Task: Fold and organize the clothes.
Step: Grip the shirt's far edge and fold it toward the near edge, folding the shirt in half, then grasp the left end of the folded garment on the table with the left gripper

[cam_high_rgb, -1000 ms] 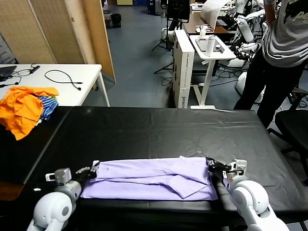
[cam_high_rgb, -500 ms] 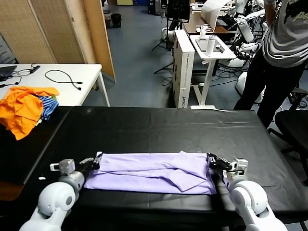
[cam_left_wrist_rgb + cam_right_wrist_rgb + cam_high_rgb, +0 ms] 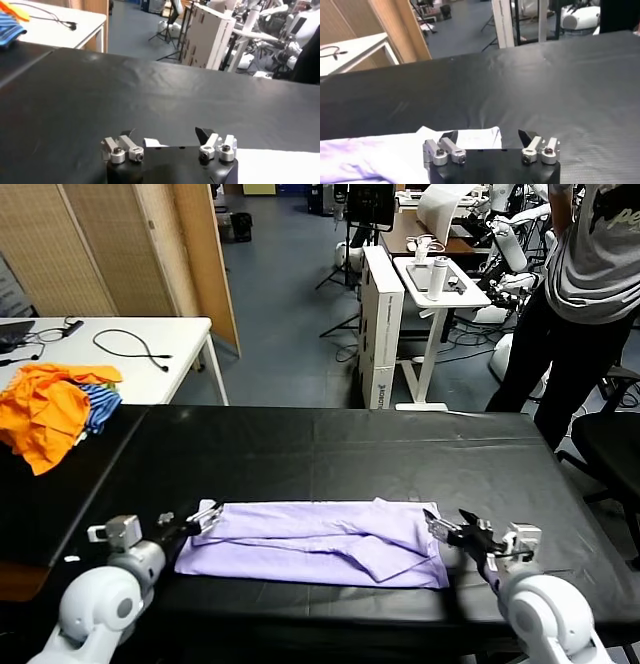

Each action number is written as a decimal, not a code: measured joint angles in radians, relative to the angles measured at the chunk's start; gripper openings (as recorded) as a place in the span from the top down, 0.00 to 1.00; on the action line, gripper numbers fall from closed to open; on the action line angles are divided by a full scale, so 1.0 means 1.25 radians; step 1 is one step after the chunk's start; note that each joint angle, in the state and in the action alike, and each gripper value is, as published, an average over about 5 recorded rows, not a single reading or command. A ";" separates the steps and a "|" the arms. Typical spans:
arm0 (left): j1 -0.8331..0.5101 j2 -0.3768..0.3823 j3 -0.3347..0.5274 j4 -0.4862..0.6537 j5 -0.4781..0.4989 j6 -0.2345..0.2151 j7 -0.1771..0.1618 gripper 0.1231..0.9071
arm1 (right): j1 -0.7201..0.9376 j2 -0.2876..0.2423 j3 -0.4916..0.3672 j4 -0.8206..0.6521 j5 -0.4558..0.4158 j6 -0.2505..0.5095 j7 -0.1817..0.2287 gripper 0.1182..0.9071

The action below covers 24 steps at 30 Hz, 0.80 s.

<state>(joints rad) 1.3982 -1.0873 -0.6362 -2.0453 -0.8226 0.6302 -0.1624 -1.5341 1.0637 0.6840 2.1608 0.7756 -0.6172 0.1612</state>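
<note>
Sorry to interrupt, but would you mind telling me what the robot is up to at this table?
It is folding a lavender T-shirt, which lies folded into a long band near the front edge of the black table. The left end effector sits at one end of the band and the right end effector at the other, both open and gripping nothing. Orange garments wait at the far left.

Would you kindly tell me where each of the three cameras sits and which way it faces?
Head view: on the robot's head, facing forward and down at the black table; shows the left tool and right tool, both open, flanking the lavender T-shirt.
Left wrist view: on the left wrist, facing across the table; shows the left tool.
Right wrist view: on the right wrist; shows the right tool.
Shared: table and T-shirt.
</note>
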 joint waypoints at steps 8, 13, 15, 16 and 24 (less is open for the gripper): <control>0.035 -0.012 -0.022 0.010 0.017 -0.007 0.020 0.00 | -0.027 -0.005 0.018 0.006 0.010 0.000 0.001 0.00; 0.051 -0.019 -0.034 0.012 0.017 -0.014 0.027 0.00 | -0.029 -0.008 0.017 0.002 0.011 -0.002 0.002 0.00; 0.058 -0.024 -0.038 0.011 0.015 -0.016 0.029 0.00 | -0.029 -0.010 0.017 0.000 0.011 -0.002 0.002 0.00; 0.062 -0.027 -0.039 0.010 0.013 -0.017 0.030 0.00 | -0.029 -0.011 0.017 -0.002 0.011 -0.002 0.002 0.00; 0.084 -0.059 -0.036 0.001 0.018 -0.023 0.036 0.00 | -0.028 -0.017 0.017 -0.002 0.012 0.000 0.005 0.00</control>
<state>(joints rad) 1.5034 -1.1614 -0.6816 -2.0435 -0.8000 0.6010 -0.1173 -1.5688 1.0418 0.7058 2.1586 0.7902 -0.6167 0.1674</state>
